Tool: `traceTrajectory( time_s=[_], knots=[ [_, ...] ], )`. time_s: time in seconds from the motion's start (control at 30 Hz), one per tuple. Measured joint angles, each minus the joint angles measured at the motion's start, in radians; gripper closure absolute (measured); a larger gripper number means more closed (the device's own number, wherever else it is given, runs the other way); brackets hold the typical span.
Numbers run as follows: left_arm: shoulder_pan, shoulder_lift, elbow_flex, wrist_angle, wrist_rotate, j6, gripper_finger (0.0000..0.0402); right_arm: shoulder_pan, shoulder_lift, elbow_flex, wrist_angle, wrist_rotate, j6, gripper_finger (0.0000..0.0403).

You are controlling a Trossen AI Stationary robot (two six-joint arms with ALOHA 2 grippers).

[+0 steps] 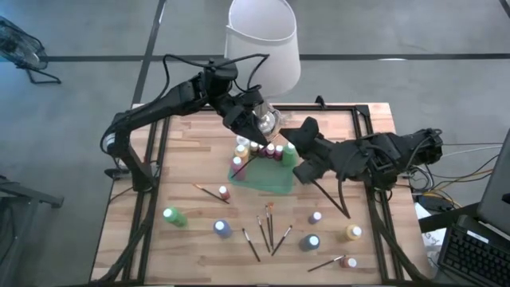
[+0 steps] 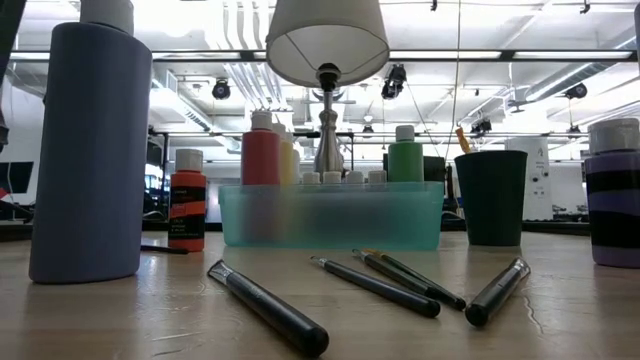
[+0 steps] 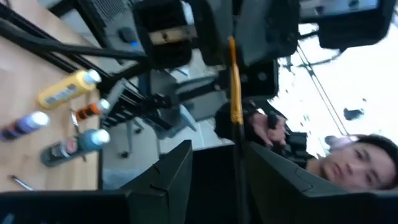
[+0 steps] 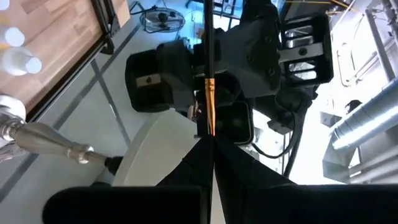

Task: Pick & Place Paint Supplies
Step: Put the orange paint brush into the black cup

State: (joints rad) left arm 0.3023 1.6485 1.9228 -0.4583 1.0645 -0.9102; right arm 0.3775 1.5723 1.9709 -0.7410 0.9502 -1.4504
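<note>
Brush handoff above the tray, back of the table.
My right claw [image 4: 209,144] is pressed together on a brush [image 4: 209,102], whose black handle points at my left claw [image 3: 217,152]. Left claw is spread with the brush shaft between its fingers, close to one of them; I can't tell if it touches. The tray [image 1: 267,182] holds a row of bottles [image 1: 255,147]. Other bottles [image 1: 174,215] and loose brushes [image 1: 269,227] lie scattered on the table [image 1: 191,159] in front of it.

- High view looked down at a slant on the whole table [image 1: 199,239].
- Low view sat at tabletop level, facing the lamp [image 2: 327,45], shared with overhead.
- Wrist views looked outward along the fingers.
</note>
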Motion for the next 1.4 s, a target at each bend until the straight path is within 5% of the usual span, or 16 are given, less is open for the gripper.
traceTrajectory(
  time_s=[0.67,1.0,1.4],
  knots=[
    [-0.003,0.005,-0.001,0.057,0.049,-0.002,0.0248,-0.024,0.016,0.000,-0.002,-0.026,0.010,0.0395],
    [-0.017,0.012,-0.014,0.051,0.087,0.000,0.0251,-0.041,0.013,0.000,-0.001,0.051,0.007,0.0395],
    [-0.016,0.020,-0.016,0.049,0.081,0.019,0.0389,-0.040,0.011,0.002,0.001,0.053,0.010,0.0395]
  ],
)
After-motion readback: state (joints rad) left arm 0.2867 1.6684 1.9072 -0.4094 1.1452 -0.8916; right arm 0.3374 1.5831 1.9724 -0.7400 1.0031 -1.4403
